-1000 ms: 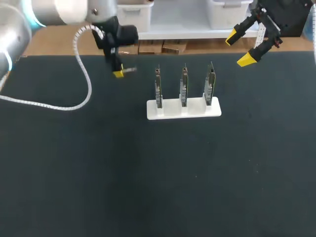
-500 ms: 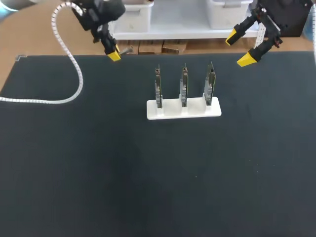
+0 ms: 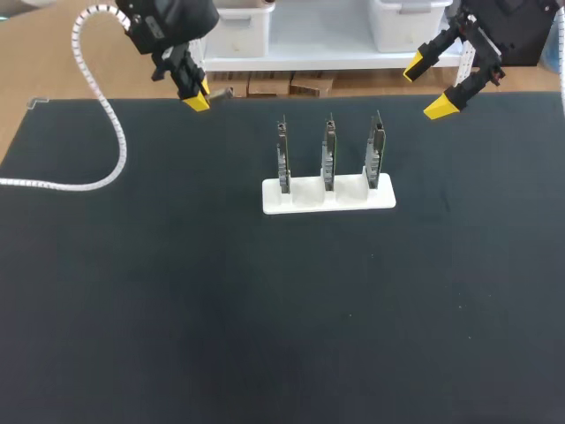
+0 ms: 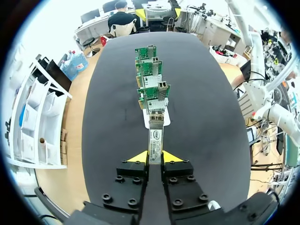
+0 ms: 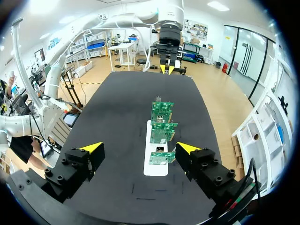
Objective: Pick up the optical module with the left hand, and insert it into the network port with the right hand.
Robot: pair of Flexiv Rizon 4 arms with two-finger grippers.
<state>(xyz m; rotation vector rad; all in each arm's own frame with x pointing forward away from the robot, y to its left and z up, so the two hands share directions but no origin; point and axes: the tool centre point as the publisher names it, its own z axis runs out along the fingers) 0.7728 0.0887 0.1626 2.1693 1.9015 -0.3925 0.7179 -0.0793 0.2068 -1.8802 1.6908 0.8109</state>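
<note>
My left hand [image 4: 155, 156], at the table's [image 3: 265, 309] ten o'clock, is clamped on the module [image 4: 155, 137]. My right hand [image 3: 429, 87] hangs open at two o'clock, with the boards [image 3: 328, 157] between them.

The right gripper [image 5: 139, 149] holds its fingers [image 5: 92, 147] wide apart; at frame centre, three green boards [image 5: 162, 127] stand in a white holder [image 5: 154, 169] on the table [image 5: 117, 117].

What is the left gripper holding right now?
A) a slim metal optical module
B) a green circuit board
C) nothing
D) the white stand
A: in the left wrist view the left gripper is shut on the optical module, which sticks out ahead of its yellow tips.
</note>
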